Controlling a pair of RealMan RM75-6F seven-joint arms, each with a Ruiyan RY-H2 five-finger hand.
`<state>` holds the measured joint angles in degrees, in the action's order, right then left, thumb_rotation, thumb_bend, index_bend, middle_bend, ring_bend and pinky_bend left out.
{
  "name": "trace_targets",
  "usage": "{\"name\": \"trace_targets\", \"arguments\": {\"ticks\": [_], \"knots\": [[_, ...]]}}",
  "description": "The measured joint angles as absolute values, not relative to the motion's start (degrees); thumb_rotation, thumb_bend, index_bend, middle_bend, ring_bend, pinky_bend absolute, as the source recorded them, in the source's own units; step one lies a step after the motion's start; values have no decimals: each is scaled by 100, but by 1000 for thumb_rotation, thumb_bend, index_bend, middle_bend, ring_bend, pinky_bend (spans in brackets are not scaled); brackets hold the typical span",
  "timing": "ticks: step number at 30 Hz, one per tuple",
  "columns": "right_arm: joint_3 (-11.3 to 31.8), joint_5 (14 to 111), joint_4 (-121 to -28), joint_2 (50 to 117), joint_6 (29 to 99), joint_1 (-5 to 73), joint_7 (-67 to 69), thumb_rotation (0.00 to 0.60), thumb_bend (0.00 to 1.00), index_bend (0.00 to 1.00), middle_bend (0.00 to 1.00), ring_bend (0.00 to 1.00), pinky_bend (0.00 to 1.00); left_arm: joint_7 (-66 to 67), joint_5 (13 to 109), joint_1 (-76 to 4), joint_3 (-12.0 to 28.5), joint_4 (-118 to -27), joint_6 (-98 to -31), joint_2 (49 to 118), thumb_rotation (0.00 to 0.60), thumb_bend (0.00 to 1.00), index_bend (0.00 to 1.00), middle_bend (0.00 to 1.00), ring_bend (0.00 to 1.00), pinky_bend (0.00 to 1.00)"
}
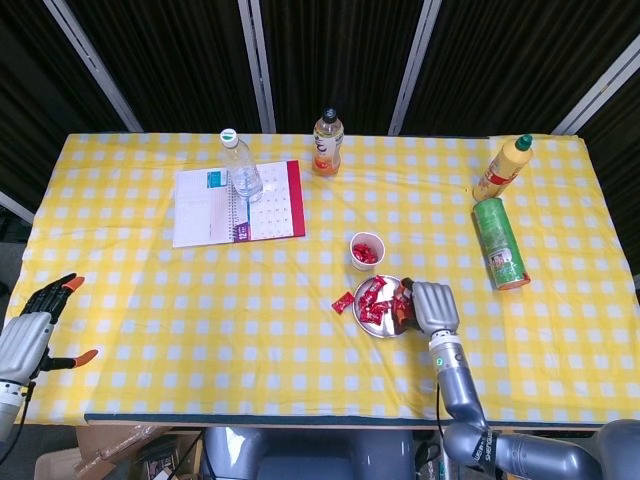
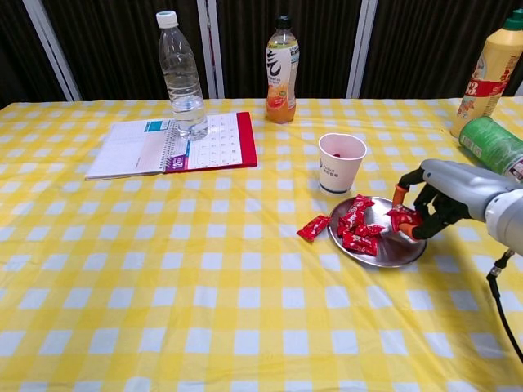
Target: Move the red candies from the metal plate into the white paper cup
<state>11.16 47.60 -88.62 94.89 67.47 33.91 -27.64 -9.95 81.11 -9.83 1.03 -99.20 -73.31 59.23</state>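
Yellow-and-white checked cloth [image 2: 122, 327] over the tabletop. Red candies [image 2: 357, 230] on a silver metal plate [image 2: 400, 251]; white paper cup [image 2: 341, 162]. Grey right hand [image 2: 441, 196] with orange-tipped fingers [image 2: 398, 194]. Green can [image 1: 498, 243] near the right edge, red-edged notebook [image 2: 176, 144], yellow bottle [image 1: 502, 168].

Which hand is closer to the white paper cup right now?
Right. The right hand is at the metal plate beside the cup; the left hand is held up over the table's left edge.
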Motion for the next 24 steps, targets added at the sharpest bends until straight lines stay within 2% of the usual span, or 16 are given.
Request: {"name": "trace_targets", "arguments": {"ticks": [7,12,17,24], "knots": [[1378,5084,-9625,9021,6966,3422,-2797,600,611,584,750,900,1000,-948,8090,-993,104,-9957,-7309,5920,600,39,0,0,0,0],[1810,5042,-9922,8772,6986,3646,-2966,600,612,584,750,900,1000,-938,8062,-1002,107,-9966,-7282,5917,600,39,0,0,0,0],[2107,4731,-9837,8795,6808,3978,-3140,600,612,584,750,900,1000,-935,8015,-1021,119,-9981,-7235,5914,600,39,0,0,0,0],[2331,4182,-9270,9086,6462,4508,-3344,600,612,583,750,900,1000,-981,7903,-1054,139,-10004,-7123,5885,600,39,0,0,0,0]]}}
